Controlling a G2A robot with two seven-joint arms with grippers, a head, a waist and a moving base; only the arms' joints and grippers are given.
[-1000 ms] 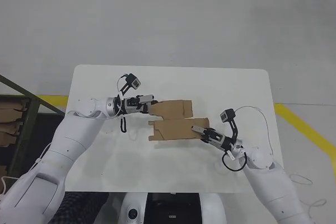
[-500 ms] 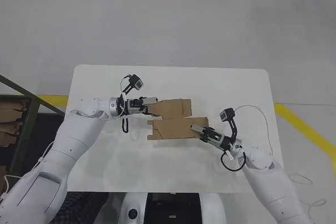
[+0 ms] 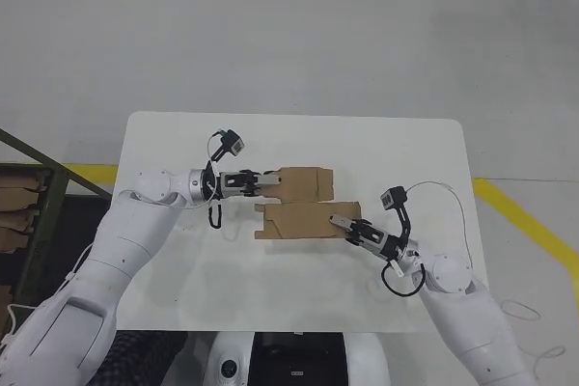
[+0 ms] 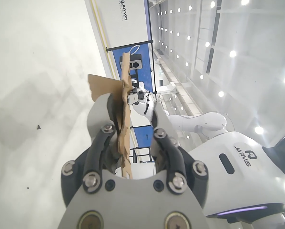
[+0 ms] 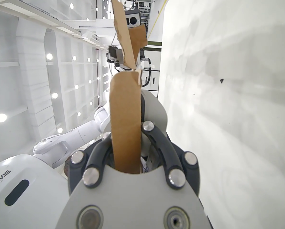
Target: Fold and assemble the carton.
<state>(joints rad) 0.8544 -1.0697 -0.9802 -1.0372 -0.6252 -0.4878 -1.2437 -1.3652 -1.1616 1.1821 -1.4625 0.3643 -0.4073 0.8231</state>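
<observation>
A flat brown carton (image 3: pixel 299 220) is held partly unfolded in the air above the middle of the white table (image 3: pixel 174 280), its two panels offset from each other. My left gripper (image 3: pixel 273 179) is at the far panel's left edge. In the left wrist view the carton (image 4: pixel 124 129) rests against one finger (image 4: pixel 102 110), with a clear gap to the other finger, so this gripper (image 4: pixel 130 107) is open. My right gripper (image 3: pixel 340 224) holds the near panel's right edge. In the right wrist view it (image 5: pixel 130 101) is shut on the carton (image 5: pixel 125 110).
A dark crate (image 3: pixel 14 207) holding several flat cardboard blanks stands on the floor left of the table. Yellow floor tape (image 3: pixel 531 227) runs past the right side. Bare table surface lies all around the carton.
My left gripper and the far panel have shifted slightly to the right. My right gripper has stayed almost where it was, still holding the near panel.
</observation>
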